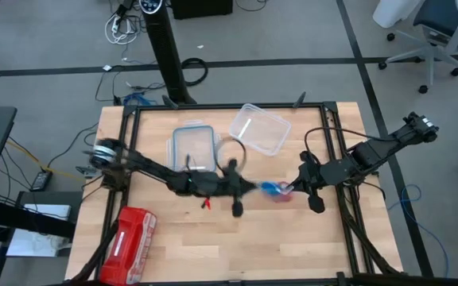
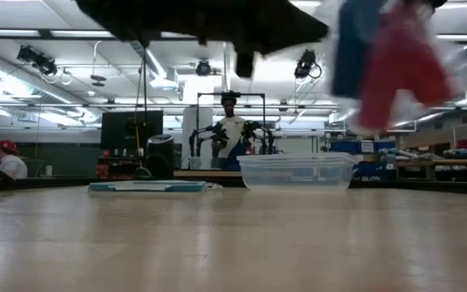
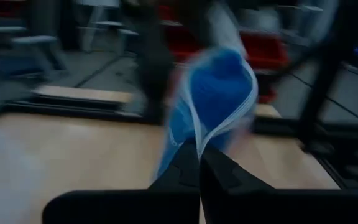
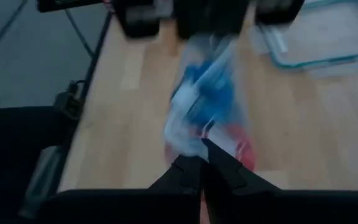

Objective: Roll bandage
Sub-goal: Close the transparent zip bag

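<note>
The wooden table point(image 1: 237, 246) fills the lower middle of the high view, and both arms meet just right of its middle. The left gripper point(image 1: 254, 188) reaches in from the left, the right gripper point(image 1: 293, 187) from the right, and between them, lifted clear of the boards, hangs the bandage point(image 1: 272, 189). Both sets of fingers are pinched fully together, each on an edge of what looks like a clear plastic bag point(image 3: 219, 81) around the blue fabric, though motion blur makes that hard to confirm. A red-pink roll point(image 4: 238, 146) sits beside the blue in the same bundle. The band reads as light, soft and stretchy, so it should sag and slip once freed; a free end or edge would be the sensible place to grip, with the other gripper steadying the roll. Behind, a clear container point(image 1: 195, 146) and a flat clear lid point(image 1: 259, 129) rest on the table, the container apparently empty. A red pouch point(image 1: 130, 236) lies at the near left corner.
</note>
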Controlling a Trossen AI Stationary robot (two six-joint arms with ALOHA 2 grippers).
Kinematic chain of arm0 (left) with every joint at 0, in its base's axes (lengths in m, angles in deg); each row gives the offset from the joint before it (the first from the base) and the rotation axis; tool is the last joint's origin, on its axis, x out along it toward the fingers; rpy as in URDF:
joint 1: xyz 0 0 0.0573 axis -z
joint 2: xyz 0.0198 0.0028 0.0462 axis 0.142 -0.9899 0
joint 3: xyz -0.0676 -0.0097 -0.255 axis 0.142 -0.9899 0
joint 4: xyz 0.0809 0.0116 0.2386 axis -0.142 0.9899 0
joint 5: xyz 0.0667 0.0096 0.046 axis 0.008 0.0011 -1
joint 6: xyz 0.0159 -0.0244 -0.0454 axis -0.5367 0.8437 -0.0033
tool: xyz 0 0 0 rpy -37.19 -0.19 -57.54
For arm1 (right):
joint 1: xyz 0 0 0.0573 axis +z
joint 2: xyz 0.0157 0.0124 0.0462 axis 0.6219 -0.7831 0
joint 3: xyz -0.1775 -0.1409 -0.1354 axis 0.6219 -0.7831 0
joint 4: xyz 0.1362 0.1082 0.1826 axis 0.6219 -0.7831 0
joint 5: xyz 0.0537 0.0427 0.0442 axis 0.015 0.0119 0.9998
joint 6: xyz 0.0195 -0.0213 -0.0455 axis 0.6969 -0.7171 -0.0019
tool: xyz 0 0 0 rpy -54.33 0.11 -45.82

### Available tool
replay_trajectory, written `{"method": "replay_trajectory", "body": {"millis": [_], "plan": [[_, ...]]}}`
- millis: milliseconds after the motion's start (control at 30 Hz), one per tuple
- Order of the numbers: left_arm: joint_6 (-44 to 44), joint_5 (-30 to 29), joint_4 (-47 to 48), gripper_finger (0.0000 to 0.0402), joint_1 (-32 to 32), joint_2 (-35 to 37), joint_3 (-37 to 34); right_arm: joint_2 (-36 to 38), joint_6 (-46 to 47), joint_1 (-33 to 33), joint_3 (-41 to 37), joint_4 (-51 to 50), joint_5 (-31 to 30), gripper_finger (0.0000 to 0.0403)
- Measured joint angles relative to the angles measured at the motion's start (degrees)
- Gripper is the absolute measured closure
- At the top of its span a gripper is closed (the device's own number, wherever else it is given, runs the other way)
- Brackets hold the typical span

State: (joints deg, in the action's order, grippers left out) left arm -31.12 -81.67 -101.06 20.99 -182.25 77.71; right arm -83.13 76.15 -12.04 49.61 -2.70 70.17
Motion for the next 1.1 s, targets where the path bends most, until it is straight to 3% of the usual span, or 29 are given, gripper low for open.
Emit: {"method": "replay_trajectory", "body": {"millis": [100, 267, 467, 900, 1033, 1100], "plan": [[-0.1, -3.1, 7.5, 0.0401, -0.9, 6.7, -0.9, -1.5, -2.0, -1.3, 0.0, 0.9, -2.3, 0.0399], [-0.1, -3.3, 22.7, 0.0401, -3.0, 14.6, 0.9, -3.7, -9.2, -5.5, 0.0, 6.5, -6.2, 0.0389], [2.7, -0.9, 31.8, 0.0401, -5.3, 15.8, 3.5, -4.0, -15.2, -9.6, 0.0, 16.2, -5.1, 0.0367], [4.7, -0.6, 32.7, 0.0401, -5.3, 10.4, 3.4, -4.8, -11.2, -12.4, 0.0, 12.6, -4.1, 0.0362], [6.1, 0.9, 32.7, 0.0401, -5.4, 9.1, 3.3, -5.4, -9.2, -12.3, 0.0, 10.1, 4.7, 0.0357], [6.7, 1.9, 32.6, 0.0401, -5.4, 9.1, 3.3, -5.4, -7.4, -11.8, 0.0, 4.6, 5.2, 0.0353]]}}
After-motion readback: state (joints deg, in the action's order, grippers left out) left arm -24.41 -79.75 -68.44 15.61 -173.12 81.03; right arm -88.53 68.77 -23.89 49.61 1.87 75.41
